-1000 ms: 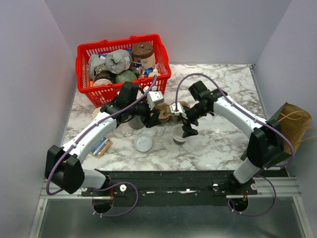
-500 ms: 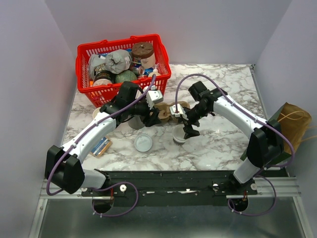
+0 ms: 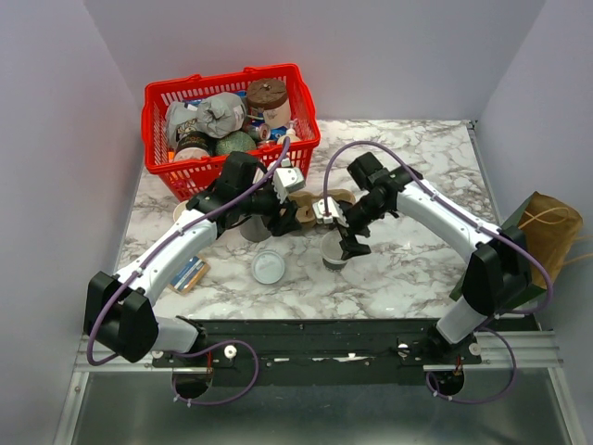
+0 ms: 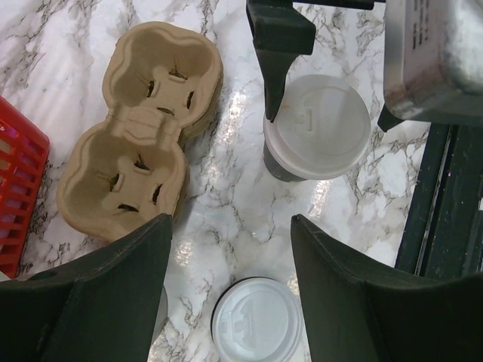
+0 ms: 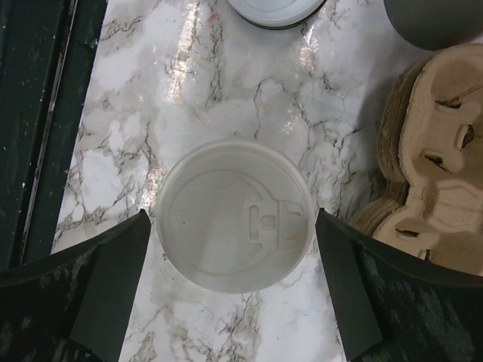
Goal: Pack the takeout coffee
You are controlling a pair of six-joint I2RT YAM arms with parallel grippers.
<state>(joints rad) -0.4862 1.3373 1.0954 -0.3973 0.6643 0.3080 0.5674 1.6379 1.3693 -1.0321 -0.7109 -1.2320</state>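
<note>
The takeout coffee (image 5: 235,215) stood upright on the marble table (image 5: 226,75), just beside a moulded-pulp two-cup carrier (image 4: 143,136), on the carrier's side nearest the arm bases. It was a small grey paper cup under a round, smooth white plastic lid with a raised sip tab.

It was probably light, with thin walls that would buckle under a hard squeeze, and the snapped-on lid might pop off or slip. The safest hold looked to be across the cup wall just below the lid rim.

The right gripper (image 3: 345,243) hung over the cup, its jaws spread wide on either side of the lid and grasping nothing. The left gripper (image 4: 230,249) was also released and empty, near the carrier. The carrier was tan, fibrous and matte, with two deep wells.
</note>
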